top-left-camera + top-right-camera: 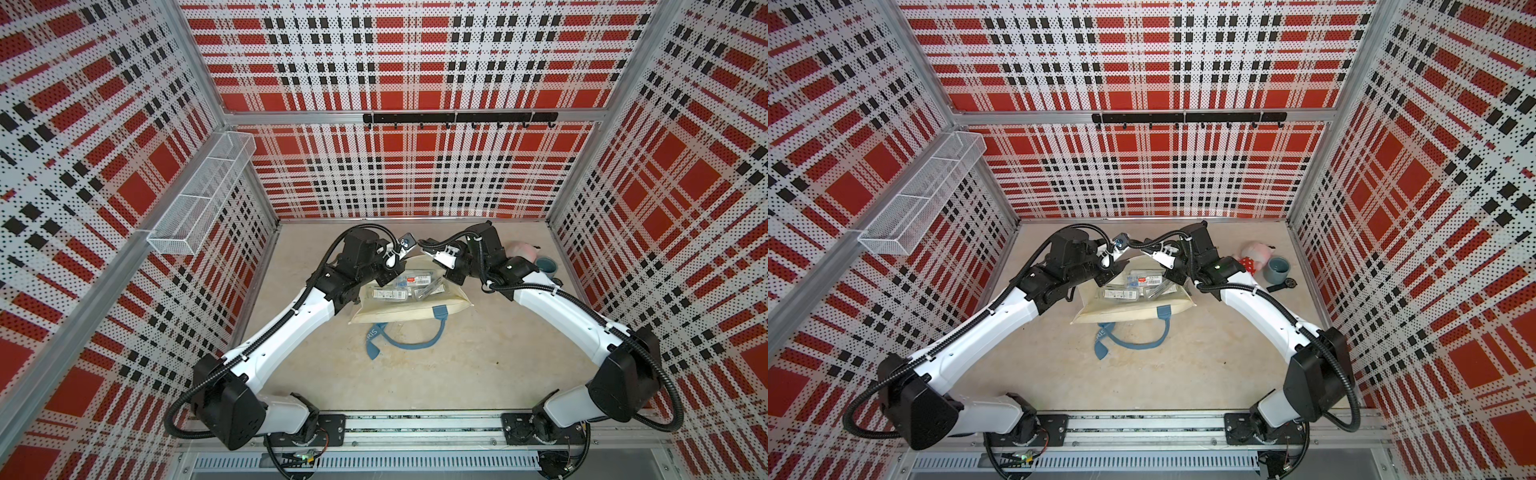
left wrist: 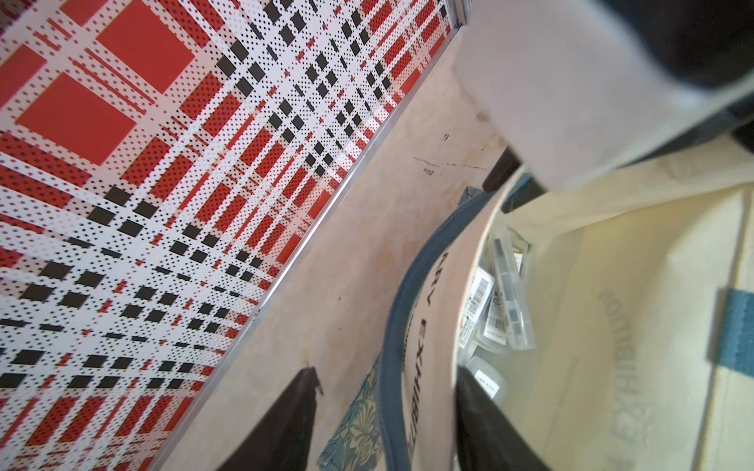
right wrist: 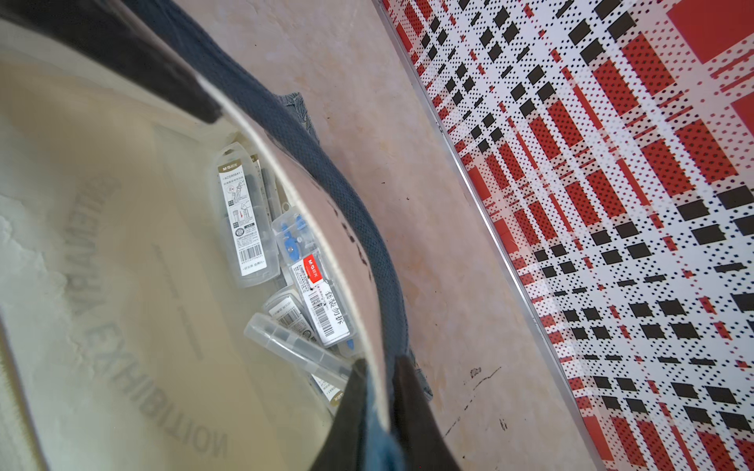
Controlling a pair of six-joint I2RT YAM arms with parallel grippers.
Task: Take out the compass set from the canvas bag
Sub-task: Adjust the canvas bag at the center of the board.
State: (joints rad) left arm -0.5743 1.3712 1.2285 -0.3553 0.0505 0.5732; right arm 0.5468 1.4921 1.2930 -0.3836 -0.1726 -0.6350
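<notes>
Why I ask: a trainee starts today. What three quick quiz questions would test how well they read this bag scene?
1. Fill in: the clear plastic cases lie ____ the canvas bag.
2. True or false: the right gripper is shut on the bag's rim.
3. The left gripper is: A) shut on a case; B) open astride the bag's rim; C) out of view.
Key: 1 inside; 2 true; 3 B.
</notes>
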